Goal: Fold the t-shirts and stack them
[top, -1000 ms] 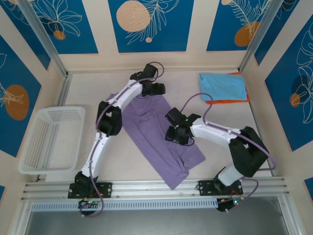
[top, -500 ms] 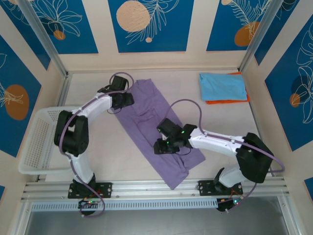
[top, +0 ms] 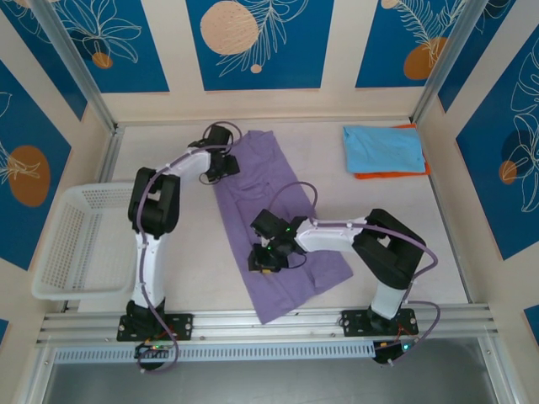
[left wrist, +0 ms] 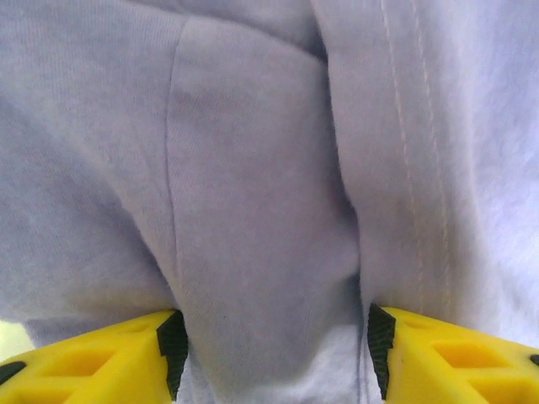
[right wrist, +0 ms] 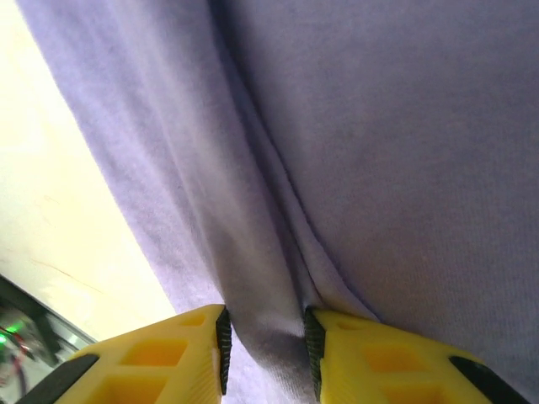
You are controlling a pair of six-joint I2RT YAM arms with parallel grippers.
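Lavender t-shirt (top: 249, 206) lies spread under both grippers. Left gripper (left wrist: 271, 335) presses on a fat ridge of it, jaws fairly wide. Right gripper (right wrist: 265, 335) straddles a thin edge fold, jaws narrow. Once they grip, I'd lift both together and level so the crease lands straight.

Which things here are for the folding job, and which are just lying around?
For the job: purple tee, blue tee, orange tee.
Just lying about: basket.
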